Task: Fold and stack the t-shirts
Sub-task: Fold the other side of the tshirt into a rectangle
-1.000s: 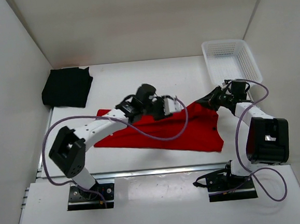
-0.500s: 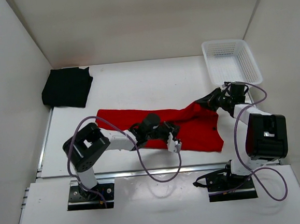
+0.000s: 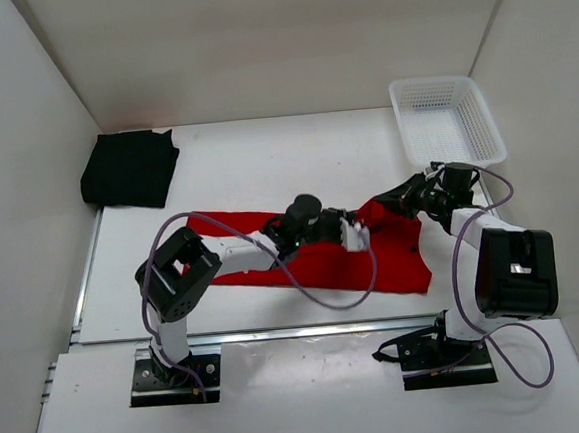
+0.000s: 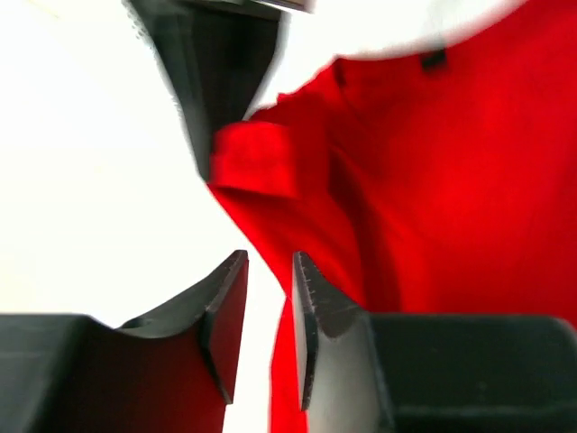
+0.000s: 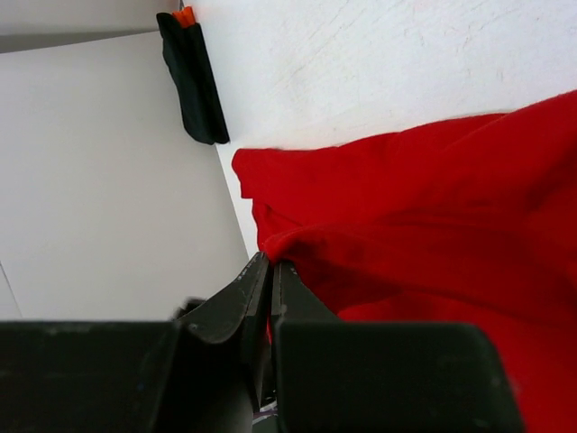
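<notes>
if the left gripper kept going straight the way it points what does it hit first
Probably the bunched corner of the red shirt, pinched up by the right gripper, just ahead of the left gripper. Depth is unclear.

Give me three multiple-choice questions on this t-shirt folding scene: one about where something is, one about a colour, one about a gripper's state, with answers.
1. Where is the folded black t-shirt?
A. at the far left corner of the table
B. in the white basket
C. at the near right edge

2. What colour is the t-shirt spread between the two arms?
A. orange
B. black
C. red

3. What state is the right gripper in?
A. wide open above the table
B. shut on the red t-shirt
C. resting in the white basket

Answers: 1 A, the top view shows it by the left wall at the far edge. 2 C, every view shows red cloth. 3 B, its wrist view shows the jaws closed on a red fold.
</notes>
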